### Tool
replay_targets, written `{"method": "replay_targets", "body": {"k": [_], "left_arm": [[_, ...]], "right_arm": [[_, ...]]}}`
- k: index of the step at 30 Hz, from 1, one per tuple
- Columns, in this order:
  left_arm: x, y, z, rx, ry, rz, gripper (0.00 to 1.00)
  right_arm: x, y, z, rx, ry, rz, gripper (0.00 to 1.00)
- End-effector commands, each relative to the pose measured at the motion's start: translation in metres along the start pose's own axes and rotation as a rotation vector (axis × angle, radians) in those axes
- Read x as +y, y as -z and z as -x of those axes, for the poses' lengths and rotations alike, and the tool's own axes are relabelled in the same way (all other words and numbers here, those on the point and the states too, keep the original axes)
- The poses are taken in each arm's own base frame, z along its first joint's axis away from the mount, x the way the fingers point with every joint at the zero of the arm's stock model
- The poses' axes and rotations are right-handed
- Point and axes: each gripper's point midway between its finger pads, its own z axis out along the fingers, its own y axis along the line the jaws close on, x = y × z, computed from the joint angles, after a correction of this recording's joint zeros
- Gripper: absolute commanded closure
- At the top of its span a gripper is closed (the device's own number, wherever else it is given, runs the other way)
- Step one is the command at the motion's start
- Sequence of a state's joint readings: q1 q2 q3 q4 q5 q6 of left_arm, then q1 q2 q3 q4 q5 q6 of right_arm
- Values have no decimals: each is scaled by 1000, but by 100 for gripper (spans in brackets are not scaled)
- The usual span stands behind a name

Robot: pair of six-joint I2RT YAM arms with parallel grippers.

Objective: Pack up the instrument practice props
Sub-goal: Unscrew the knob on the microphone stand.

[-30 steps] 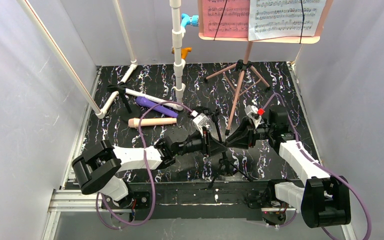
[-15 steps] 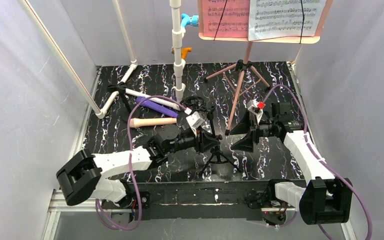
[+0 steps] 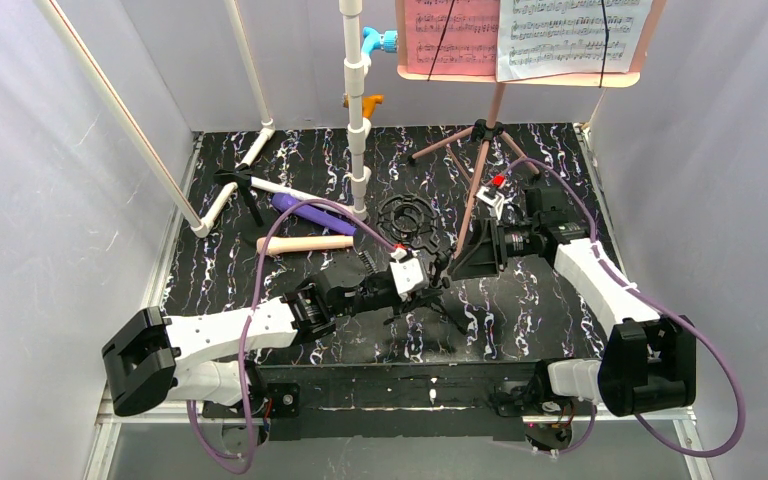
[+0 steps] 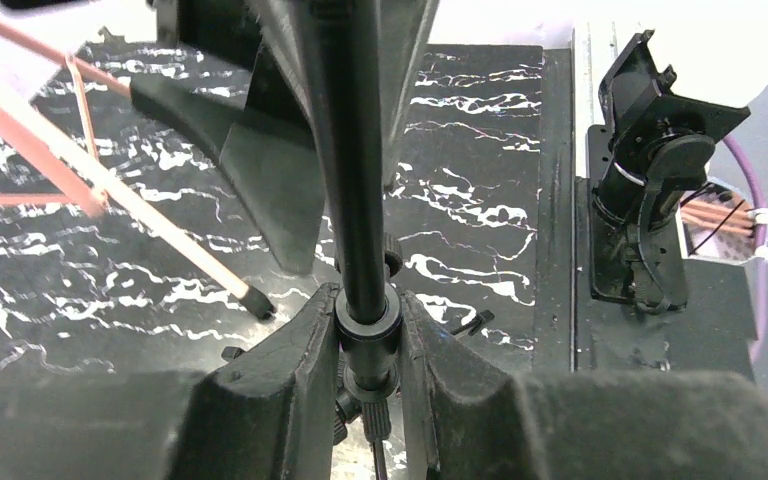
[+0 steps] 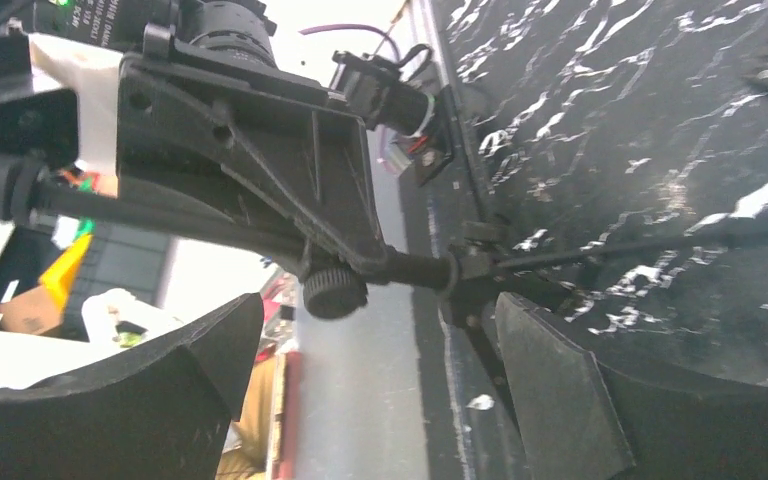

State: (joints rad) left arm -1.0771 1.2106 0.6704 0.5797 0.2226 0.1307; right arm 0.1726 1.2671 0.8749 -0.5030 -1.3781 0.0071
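My left gripper is shut on the pole of a small black tripod stand; its round openwork head is tipped toward the back. In the left wrist view both fingers press a collar on that pole. My right gripper stands open just right of it, with the pole and its knob between its spread fingers, untouched. The pink music stand is upright at the back with a pink page and a white page. A purple tube and a beige-pink tube lie at the left.
A white pipe frame with blue and orange fittings rises at the back middle, its bars running along the left. One pink stand leg with a black foot reaches close to my left fingers. White walls close in both sides.
My right gripper has let go of the black stand's pole, opened wide and risen a little beside it. The left gripper has kept its grip and rolled over, tipping the stand.
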Motion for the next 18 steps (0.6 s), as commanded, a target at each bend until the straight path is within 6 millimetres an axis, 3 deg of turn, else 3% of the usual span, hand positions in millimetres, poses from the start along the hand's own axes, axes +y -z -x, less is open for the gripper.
{"method": "replay_targets", "body": {"k": [1,14,18], "left_arm": [[12,-6,56,-115,-188,34,100],[14,-6,46,-87,-182,51,100],[12,-6,44,-87,-167,39,100]], "right_arm": [[25,-12,1,53,-106,111,7],[26,-18,-10,84,-151,144,32],[26,-18,-10,86,-150,149,35]]}}
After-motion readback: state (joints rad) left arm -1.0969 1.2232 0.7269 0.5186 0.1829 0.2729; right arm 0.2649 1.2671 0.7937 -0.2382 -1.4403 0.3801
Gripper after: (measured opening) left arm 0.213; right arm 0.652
